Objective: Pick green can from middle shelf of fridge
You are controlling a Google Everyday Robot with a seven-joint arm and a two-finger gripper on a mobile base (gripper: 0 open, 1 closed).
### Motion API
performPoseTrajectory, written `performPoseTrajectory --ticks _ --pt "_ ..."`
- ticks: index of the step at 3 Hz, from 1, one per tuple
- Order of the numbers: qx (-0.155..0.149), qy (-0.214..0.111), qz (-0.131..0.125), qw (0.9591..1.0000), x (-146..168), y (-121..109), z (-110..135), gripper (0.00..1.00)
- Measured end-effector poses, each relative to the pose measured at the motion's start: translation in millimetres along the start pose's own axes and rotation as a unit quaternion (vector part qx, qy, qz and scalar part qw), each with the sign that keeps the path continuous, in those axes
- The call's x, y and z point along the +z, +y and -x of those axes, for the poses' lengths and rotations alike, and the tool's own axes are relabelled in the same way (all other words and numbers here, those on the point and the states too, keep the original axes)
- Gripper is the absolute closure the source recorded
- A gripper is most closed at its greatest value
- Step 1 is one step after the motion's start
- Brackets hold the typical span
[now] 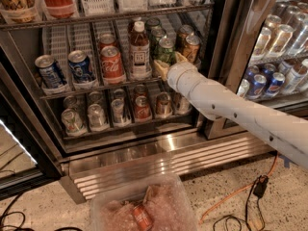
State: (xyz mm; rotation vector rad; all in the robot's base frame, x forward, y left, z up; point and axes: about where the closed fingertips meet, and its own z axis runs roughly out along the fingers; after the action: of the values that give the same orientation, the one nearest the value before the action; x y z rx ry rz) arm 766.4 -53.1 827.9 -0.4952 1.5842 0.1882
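The green can stands at the front of its lane on the middle shelf of the fridge, with more green cans behind it. My gripper reaches in from the right on a white arm. It is open, with one tan finger at the can's lower left and the other by its right side. I cannot tell if they touch the can. A brown-gold can stands just right of it and a dark bottle just left.
A red cola can and two blue cans share the middle shelf. Several cans line the rack below. The black door frame is left of the arm. A plastic bin with wrap and cables lie on the floor.
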Motion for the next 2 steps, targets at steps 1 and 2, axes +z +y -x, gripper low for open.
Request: performPoseTrajectory --ticks 1,2 --pt "-0.001 0.000 0.002 1.0000 2.1 -0.8 0.4 0.31" --pt "-0.005 -0.002 0.007 1.0000 7.7 -0.1 2.1 0.50"
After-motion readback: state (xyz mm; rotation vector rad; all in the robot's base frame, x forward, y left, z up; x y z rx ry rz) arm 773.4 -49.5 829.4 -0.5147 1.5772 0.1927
